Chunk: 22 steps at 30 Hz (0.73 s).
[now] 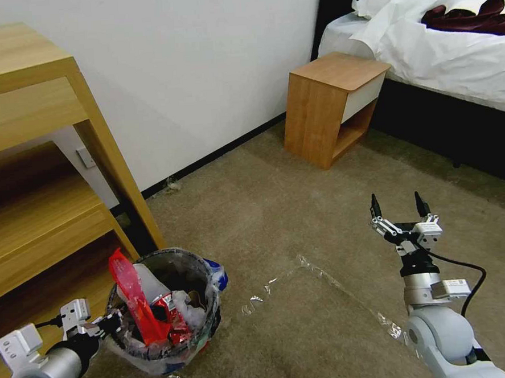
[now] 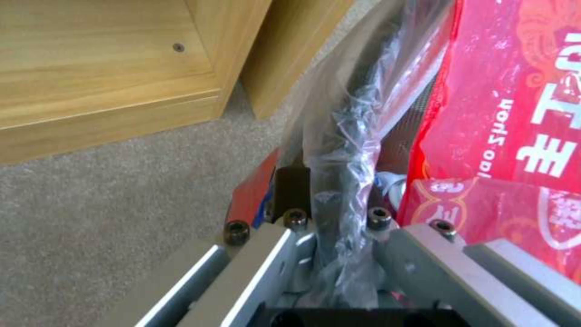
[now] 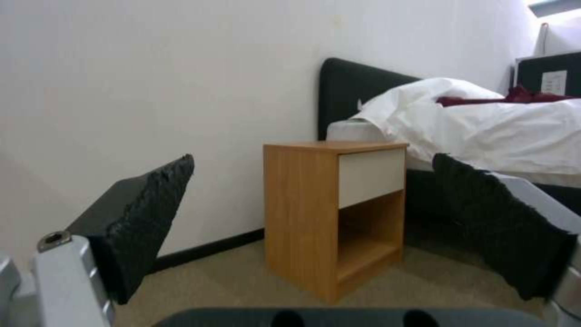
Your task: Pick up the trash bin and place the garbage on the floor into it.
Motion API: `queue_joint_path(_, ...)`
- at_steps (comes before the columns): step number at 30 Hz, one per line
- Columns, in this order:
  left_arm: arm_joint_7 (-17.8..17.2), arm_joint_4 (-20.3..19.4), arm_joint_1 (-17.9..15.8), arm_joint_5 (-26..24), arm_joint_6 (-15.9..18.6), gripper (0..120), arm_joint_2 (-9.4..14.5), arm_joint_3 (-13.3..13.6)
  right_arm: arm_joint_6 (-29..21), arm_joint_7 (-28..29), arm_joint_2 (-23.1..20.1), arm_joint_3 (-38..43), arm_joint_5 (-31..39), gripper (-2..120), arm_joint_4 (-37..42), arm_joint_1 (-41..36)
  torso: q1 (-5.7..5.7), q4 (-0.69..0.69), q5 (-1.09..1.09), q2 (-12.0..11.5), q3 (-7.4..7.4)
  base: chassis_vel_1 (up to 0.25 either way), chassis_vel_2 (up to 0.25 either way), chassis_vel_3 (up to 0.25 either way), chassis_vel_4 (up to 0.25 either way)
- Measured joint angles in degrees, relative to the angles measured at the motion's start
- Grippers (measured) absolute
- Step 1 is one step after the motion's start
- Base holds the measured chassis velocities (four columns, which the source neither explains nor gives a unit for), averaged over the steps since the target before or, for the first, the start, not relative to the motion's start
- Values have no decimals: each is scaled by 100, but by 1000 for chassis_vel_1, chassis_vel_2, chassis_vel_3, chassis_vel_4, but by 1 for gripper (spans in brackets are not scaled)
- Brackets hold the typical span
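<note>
The trash bin, with a dark rim and a clear liner, sits low at the left by the wooden shelf unit. Garbage fills it: red wrappers stick up above white pieces. My left gripper is shut on the bin's near rim. In the left wrist view my left gripper pinches the rim and crumpled liner, with a red wrapper just inside. I cannot tell whether the bin rests on the floor. My right gripper hangs open and empty above the carpet at the right; its fingers spread wide.
A wooden shelf unit stands close at the left of the bin. A wooden nightstand and a bed stand at the back right. Clear tape strips lie on the carpet. A small grey clump lies by the baseboard.
</note>
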Motion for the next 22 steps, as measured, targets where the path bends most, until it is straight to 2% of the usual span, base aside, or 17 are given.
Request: queue_joint_path(22, -9, 72, -73, -76, 5, 1, 30, -65, 52, -91, 61, -43, 14, 100, -165, 54, 0, 0, 0, 0, 0, 0, 0, 0, 0)
